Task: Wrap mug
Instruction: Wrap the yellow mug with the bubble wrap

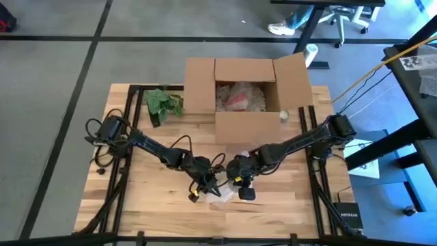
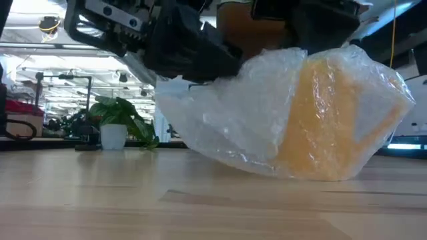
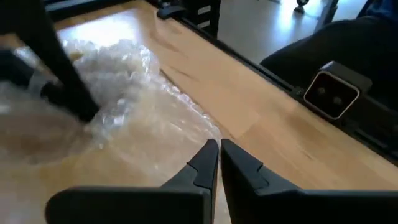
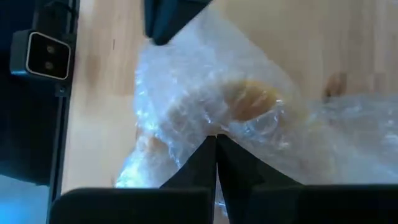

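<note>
Bubble-wrapped yellow mug [image 2: 320, 120] tilted on its side — both grippers, left [image 3: 219, 158] and right [image 4: 216, 152], pinching wrap [image 4: 205, 87].

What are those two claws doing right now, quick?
Left end effector: closed, pinching the edge of the bubble wrap.
Right end effector: closed on the bubble wrap around the yellow mug.

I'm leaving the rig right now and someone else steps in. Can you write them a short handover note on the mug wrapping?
Left gripper: shut, pinching the edge of the bubble wrap near the table's front.
Right gripper: shut on the bubble wrap over the mug.
Mug: yellow, lying at the front centre of the table, already covered in wrap.
Cardboard box: open at the back, with padding inside.
Done: mug mostly enclosed.
Left: tuck the loose wrap closed.
</note>
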Robot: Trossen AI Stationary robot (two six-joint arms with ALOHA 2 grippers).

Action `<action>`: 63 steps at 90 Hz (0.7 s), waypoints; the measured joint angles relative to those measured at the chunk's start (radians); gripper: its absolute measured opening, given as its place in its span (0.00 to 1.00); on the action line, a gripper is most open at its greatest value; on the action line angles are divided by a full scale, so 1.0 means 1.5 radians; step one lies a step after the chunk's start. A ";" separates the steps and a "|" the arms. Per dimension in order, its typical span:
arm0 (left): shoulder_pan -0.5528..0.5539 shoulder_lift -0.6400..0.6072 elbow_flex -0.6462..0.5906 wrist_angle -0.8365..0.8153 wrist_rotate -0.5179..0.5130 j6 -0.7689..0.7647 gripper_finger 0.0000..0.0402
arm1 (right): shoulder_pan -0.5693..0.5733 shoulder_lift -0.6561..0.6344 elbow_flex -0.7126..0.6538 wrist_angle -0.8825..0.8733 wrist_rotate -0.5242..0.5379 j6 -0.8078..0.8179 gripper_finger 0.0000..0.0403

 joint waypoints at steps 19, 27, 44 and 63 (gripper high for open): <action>-0.015 -0.028 0.000 -0.062 -0.001 -0.005 0.00 | 0.002 0.000 0.000 -0.002 -0.009 0.008 0.00; -0.026 -0.052 0.000 -0.094 0.004 -0.006 0.00 | 0.001 0.004 -0.001 -0.001 -0.013 0.008 0.00; -0.051 -0.089 0.000 -0.196 -0.006 -0.033 0.00 | 0.001 0.006 -0.019 0.017 -0.013 0.017 0.00; -0.074 -0.063 -0.020 -0.166 -0.034 -0.051 0.00 | 0.000 0.004 -0.076 0.107 -0.027 0.046 0.00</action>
